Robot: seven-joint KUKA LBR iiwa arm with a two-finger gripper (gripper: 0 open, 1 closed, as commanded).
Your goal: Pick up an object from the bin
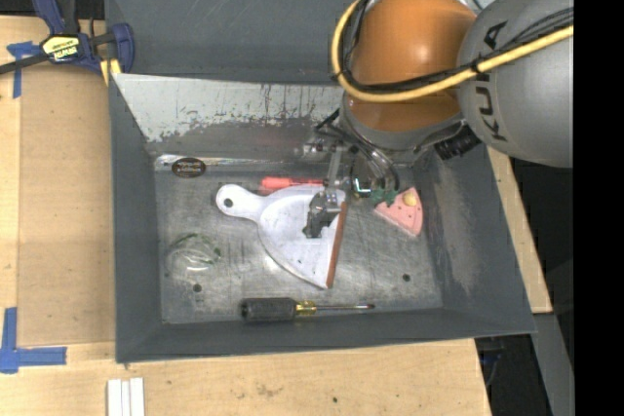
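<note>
My gripper [319, 217] hangs low in the middle of the bin, right over the upper part of a white dustpan [288, 244]. The dustpan lies flat, its handle pointing left and a thin brown edge running down its right side. A thin red stick-like thing [290, 182] lies just behind the dustpan, left of the gripper. A pink wedge with a green rim [404, 211] lies close to the right of the gripper. Nothing shows as held.
A screwdriver with a black handle [292, 310] lies along the front wall. A crumpled clear plastic piece [193, 254] sits at the front left. A long shiny tool with a black oval label [205, 166] lies along the back wall. The arm's orange cover hides the back right.
</note>
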